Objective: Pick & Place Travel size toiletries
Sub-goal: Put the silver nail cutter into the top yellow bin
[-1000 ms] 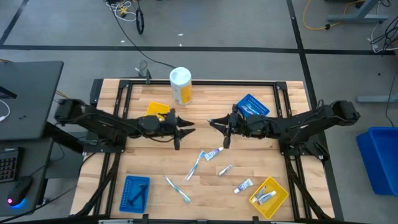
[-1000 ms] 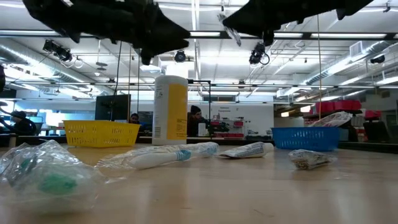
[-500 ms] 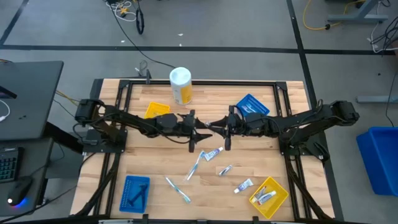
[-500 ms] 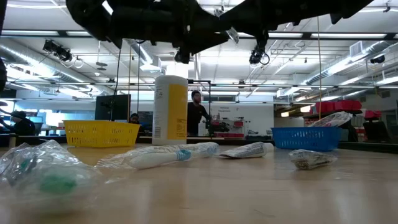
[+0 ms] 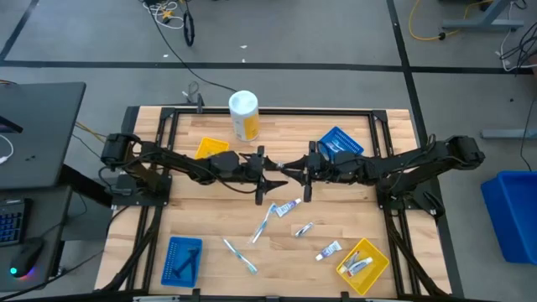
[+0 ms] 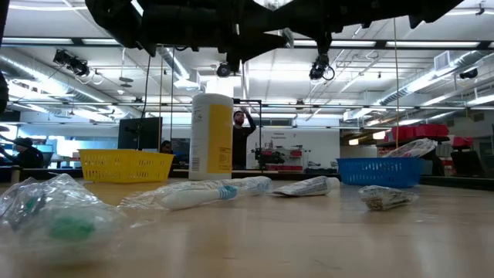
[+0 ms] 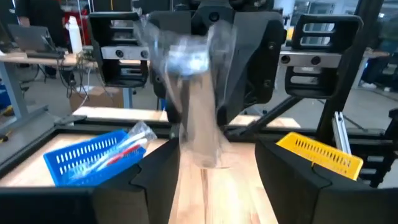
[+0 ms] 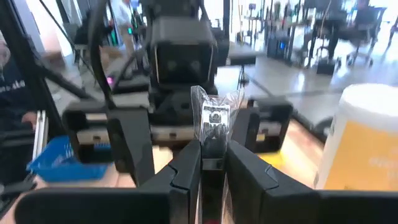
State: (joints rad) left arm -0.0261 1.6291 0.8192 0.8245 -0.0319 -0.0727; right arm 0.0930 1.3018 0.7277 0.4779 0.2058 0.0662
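My right gripper point(image 5: 291, 169) is shut on a small toiletry in a clear wrapper point(image 8: 214, 118), high over the table's middle. The wrapper also shows in the left wrist view point(image 7: 198, 93). My left gripper point(image 5: 274, 178) faces it, open, with one finger on each side of the wrapper's free end point(image 7: 202, 155). I cannot tell whether it touches. Other toiletries lie on the table nearer the front: toothbrushes point(image 5: 263, 223) point(image 5: 241, 254) and small tubes point(image 5: 288, 207) point(image 5: 304, 228) point(image 5: 329, 250). My right gripper pinches the wrapped toiletry's one end point(image 8: 213, 158) between its two fingers point(image 8: 186, 168). The fingers lie level and point toward the table's left side. The packet sticks out past the fingertips, lifted clear of the table.
A yellow canister with a white lid point(image 5: 243, 115) stands at the far edge. A yellow tray point(image 5: 212, 149) and a blue tray point(image 5: 340, 143) lie behind the grippers. A blue tray point(image 5: 181, 258) and a yellow tray holding tubes point(image 5: 362, 264) lie at the front.
My left gripper has gone toward the table's right edge, up to my right gripper, and now stands with its fingers around the wrapper's free end. My right gripper has kept the packet nearly in place.
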